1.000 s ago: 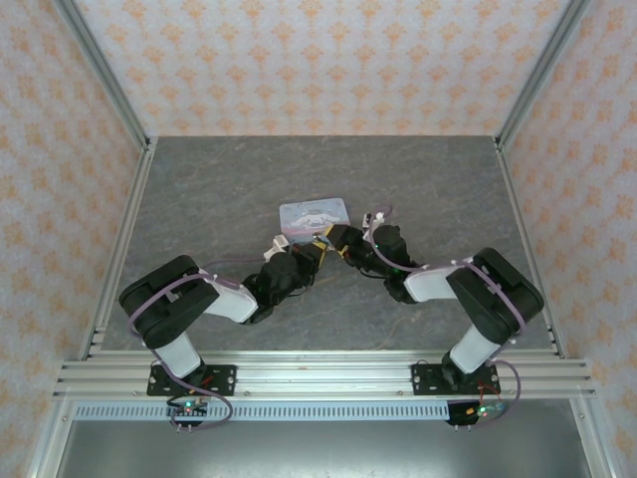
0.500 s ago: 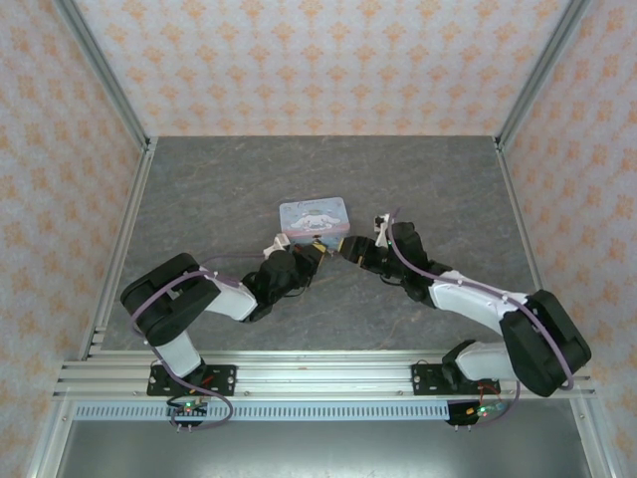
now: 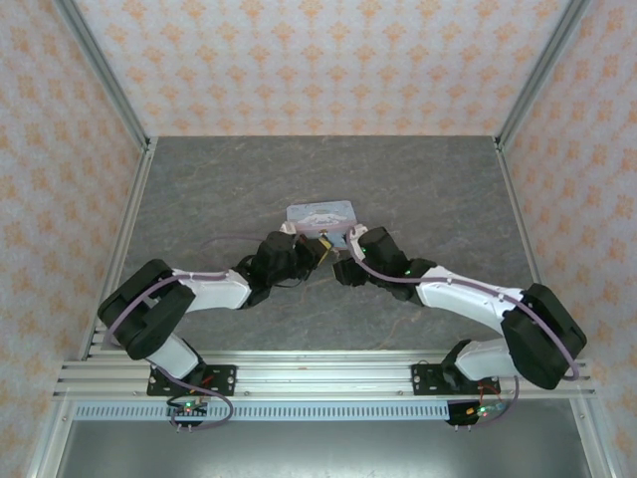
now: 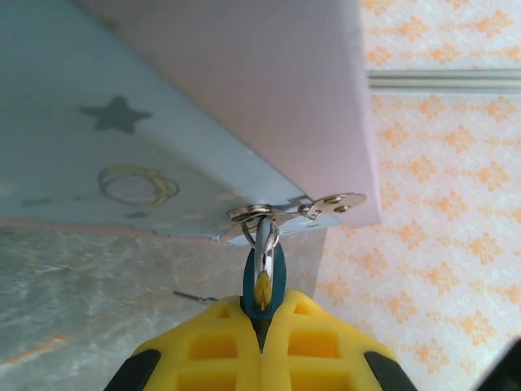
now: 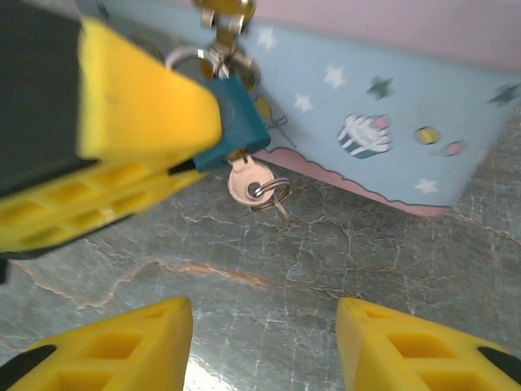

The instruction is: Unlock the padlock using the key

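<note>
Lower body of the padlock (image 4: 262, 287) buried between my left fingers (image 4: 321, 346), blade of the key (image 5: 246, 184) hidden inside it, tin (image 5: 391, 90) cut by the frame edges, my right fingers (image 5: 407, 350) cropped at the bottom, padlock and key too small to tell from above.

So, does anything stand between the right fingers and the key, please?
Nothing visible does: the key sticks out of the padlock in the left fingers, and bare table lies before the open right fingers.
</note>
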Controlling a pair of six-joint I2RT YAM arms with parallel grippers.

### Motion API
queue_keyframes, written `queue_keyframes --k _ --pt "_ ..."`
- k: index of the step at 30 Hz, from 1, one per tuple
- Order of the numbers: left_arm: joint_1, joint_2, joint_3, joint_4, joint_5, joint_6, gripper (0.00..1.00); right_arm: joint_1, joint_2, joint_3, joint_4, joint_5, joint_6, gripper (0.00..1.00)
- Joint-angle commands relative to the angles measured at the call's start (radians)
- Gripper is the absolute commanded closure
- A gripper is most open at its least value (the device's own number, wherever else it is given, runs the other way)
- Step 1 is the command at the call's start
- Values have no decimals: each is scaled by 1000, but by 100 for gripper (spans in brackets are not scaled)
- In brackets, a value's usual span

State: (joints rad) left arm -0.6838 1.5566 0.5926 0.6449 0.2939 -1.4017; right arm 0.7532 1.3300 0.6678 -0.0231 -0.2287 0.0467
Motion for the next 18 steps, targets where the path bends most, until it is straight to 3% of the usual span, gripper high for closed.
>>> queue_keyframes --k 1,13,18 --pt "12 -43 37 -79 65 57 100 39 31 37 4 84 -98 52" --pt "12 -46 21 -101 74 73 100 61 -22 -45 90 212 -107 55" --pt "12 -33 22 -87 78 67 100 61 -42 -51 66 201 -123 55"
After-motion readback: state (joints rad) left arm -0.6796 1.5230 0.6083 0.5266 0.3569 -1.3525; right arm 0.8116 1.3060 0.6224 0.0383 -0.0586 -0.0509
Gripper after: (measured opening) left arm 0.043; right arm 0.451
